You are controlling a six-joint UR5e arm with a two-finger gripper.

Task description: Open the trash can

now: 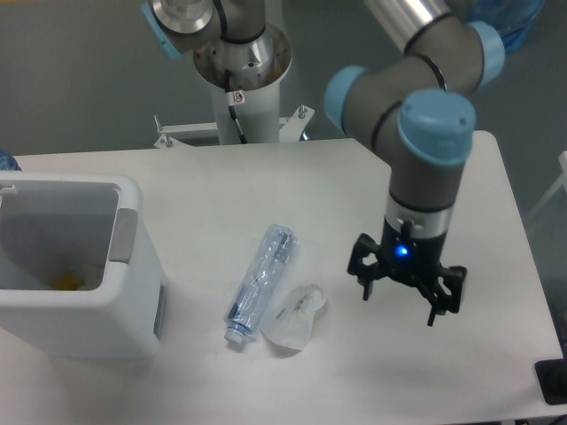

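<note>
Nearest you, at about seven o'clock on the table [372, 390], lie a clear plastic bottle [259, 283] and, just beside it, a crumpled clear wrapper [297, 317]; both look light and would skid if you brush them. At four o'clock the gripper [406, 297] hangs over bare tabletop with its fingers spread and nothing between them. The trash can [84, 328] sits at nine o'clock against the left edge, partly cut off by the frame. It looks like stiff, smooth plastic, light enough to slide if you shove it sideways. Its top already shows an open cavity with something yellow at the bottom, and you cannot tell where the lid is. The grey tab [122, 235] on its right rim is your likely contact point, so press straight down there. You have open room between gripper and can at the far side of the bottle; the table's right edge is close.
</note>
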